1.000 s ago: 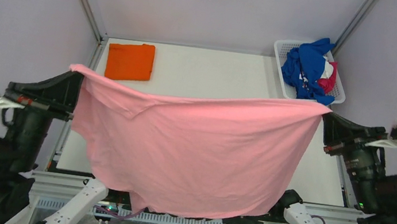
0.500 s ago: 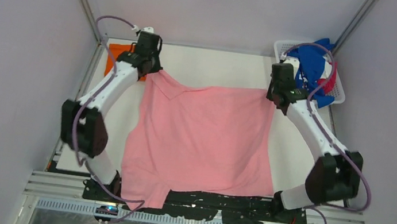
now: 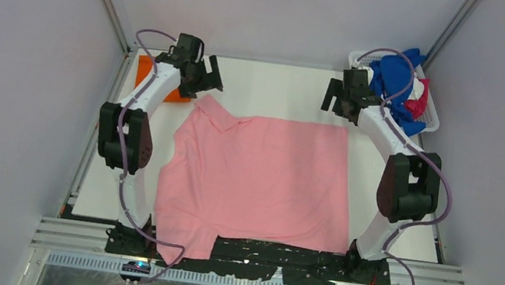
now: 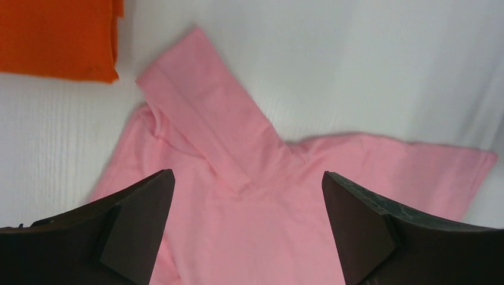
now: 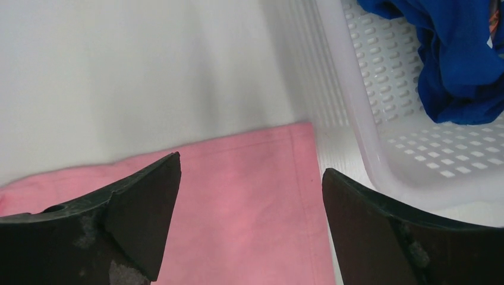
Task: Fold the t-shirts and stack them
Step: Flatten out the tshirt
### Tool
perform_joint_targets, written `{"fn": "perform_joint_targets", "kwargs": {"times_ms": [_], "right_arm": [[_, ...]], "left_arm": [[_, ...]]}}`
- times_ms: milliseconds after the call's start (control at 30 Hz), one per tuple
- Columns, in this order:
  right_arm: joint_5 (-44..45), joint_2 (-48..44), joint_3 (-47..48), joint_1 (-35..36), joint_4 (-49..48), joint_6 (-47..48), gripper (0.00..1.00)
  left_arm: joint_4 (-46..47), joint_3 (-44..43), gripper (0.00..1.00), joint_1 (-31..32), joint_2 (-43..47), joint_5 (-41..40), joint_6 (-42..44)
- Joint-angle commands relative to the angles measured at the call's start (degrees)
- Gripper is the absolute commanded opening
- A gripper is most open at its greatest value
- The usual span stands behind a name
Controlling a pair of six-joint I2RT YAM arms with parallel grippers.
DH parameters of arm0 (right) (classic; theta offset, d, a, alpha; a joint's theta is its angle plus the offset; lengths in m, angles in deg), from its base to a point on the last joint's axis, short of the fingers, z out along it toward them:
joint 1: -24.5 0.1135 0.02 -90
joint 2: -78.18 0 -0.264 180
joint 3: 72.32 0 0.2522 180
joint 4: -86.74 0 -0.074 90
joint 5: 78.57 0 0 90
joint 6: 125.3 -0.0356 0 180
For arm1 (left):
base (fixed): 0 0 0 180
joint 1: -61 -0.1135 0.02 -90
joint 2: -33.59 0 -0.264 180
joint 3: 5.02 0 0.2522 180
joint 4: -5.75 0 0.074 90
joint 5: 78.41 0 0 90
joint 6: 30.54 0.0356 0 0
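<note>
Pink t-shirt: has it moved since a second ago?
Yes. The pink t-shirt dropped from mid-air to lie flat on the table, its far edge short of the basket.

We stretch both arms far forward, elbows bent and lifted. Our left arm (image 3: 143, 110) runs up the left side and bends inward at the wrist. Its left gripper (image 3: 204, 81) points down, jaws spread wide and holding nothing. Our right arm (image 3: 391, 142) mirrors it on the other side. The right gripper (image 3: 336, 98) also tips down, jaws wide apart and empty. The two grippers sit well apart, about level with each other.
</note>
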Motion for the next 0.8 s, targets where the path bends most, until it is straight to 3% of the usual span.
{"fn": "perform_joint_targets", "kwargs": {"times_ms": [0,167,233,367,767], "right_arm": [[-7.24,-11.42,-9.66,0.86,-4.90,-2.11,0.95],[-23.66,-17.08,-21.93,1.66,-11.71,-4.20,0.95],[-25.69,-18.26,-24.19,1.91,-12.31,-4.63,0.95],[-27.35,-19.21,-28.54,2.15,-13.02,-5.48,0.96],[-26.56,-16.53,-29.85,2.18,-12.53,-5.48,0.95]], "left_arm": [[8.54,13.97,1.00,0.41,12.40,9.88,-3.41],[15.42,25.18,1.00,1.95,16.59,15.25,-7.67],[16.47,27.02,1.00,3.03,16.29,15.01,-8.88],[19.38,29.33,1.00,3.79,13.74,13.13,-12.56],[19.79,28.41,1.00,5.22,7.29,4.87,-17.95]]}}
